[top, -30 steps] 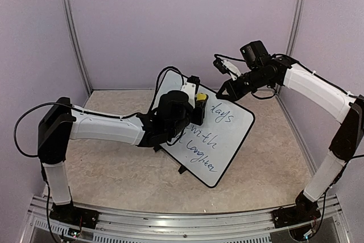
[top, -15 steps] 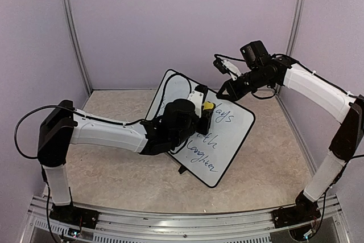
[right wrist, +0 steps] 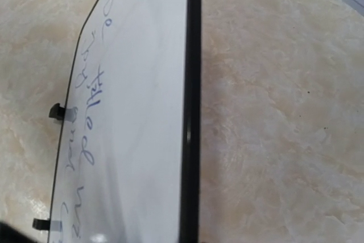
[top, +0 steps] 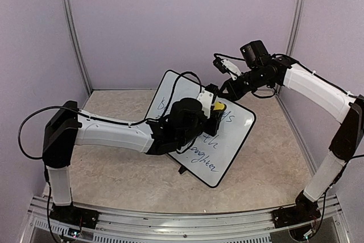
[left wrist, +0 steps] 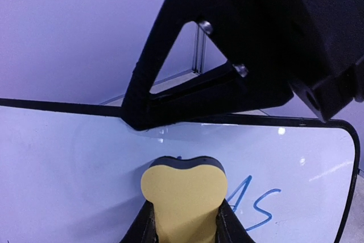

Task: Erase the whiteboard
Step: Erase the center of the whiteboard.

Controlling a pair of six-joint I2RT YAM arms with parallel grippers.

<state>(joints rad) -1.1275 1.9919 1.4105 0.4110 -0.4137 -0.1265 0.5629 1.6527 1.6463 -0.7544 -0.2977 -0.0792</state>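
- The left gripper (top: 212,112) reaches across from the left side. Its jaws are closed tight on a yellow eraser (left wrist: 183,194), pinching it at the sides so the pad face stays free to rub.
- The eraser sits flat against the whiteboard (top: 240,124), near its far edge. Blue letters (left wrist: 257,204) lie just to its right, which looks like the next stretch to wipe.
- The whiteboard stands cornerwise over the middle of the table (top: 114,169), tilted up steeply with its far edge raised high. The band around the eraser looks mostly clean, while the cursive lines (top: 203,159) nearer the arms remain, so I judge the task to be well short of done.
- The right gripper (top: 219,90) rests on the board's far rim with its jaws shut. It probably braces the board against sliding under the strokes. Whether it pinches the frame, I cannot tell.
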